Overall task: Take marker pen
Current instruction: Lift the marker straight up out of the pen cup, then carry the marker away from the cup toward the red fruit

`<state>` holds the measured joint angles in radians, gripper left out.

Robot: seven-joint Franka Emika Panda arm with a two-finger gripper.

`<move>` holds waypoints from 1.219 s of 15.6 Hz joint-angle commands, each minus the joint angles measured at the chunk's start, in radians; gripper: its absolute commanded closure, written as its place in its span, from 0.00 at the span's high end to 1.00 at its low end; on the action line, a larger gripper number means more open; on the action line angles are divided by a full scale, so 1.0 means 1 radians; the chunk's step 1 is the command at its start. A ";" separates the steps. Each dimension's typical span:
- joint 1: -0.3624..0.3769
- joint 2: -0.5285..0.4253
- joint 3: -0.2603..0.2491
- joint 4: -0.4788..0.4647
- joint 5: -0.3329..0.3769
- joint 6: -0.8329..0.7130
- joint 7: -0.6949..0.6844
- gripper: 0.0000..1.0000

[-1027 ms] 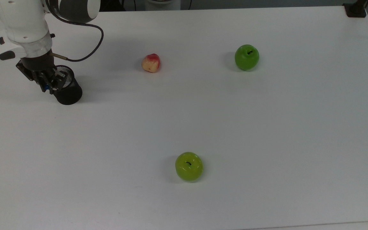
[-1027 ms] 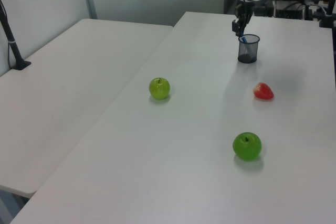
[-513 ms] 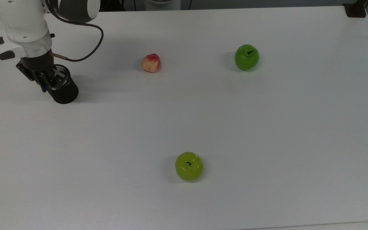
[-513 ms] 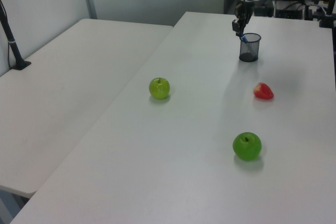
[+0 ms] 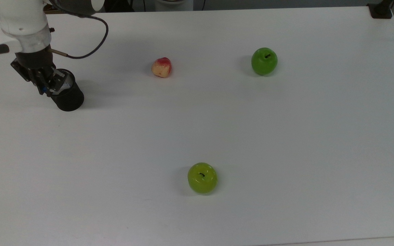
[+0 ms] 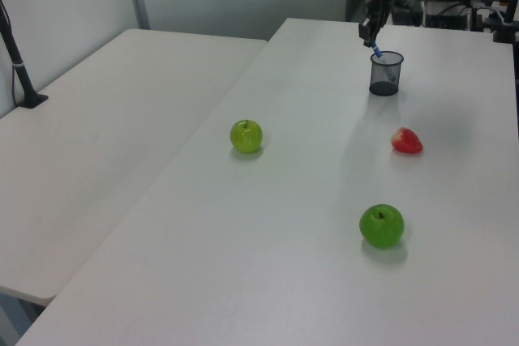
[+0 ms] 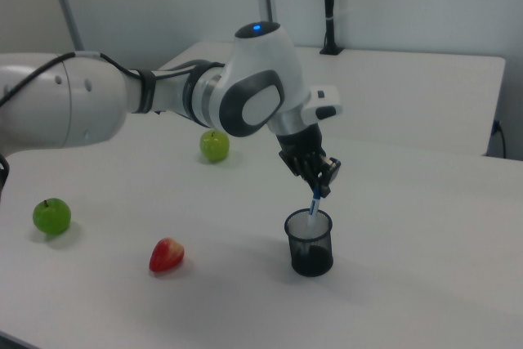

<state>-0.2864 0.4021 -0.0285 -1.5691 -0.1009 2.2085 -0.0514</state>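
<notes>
Gripper (image 7: 319,185) pinching the marker pen (image 7: 314,203) above the black mesh pen cup (image 7: 310,243).
We see the pen's blue top between the fingers, its white barrel reaching down into the cup, slightly tilted. In the top view the cup (image 5: 67,96) sits at 9 o'clock on the white table (image 5: 286,136), red-yellow peach (image 5: 161,67) at 12, dark green apple (image 5: 264,61) at 1, yellow-green apple (image 5: 202,178) at 6.
</notes>
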 commanded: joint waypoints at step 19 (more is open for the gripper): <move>0.107 -0.213 0.036 -0.019 0.069 -0.111 0.125 0.01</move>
<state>-0.2510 0.2053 0.0006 -1.5685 -0.0435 2.1352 -0.0114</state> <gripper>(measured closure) 0.806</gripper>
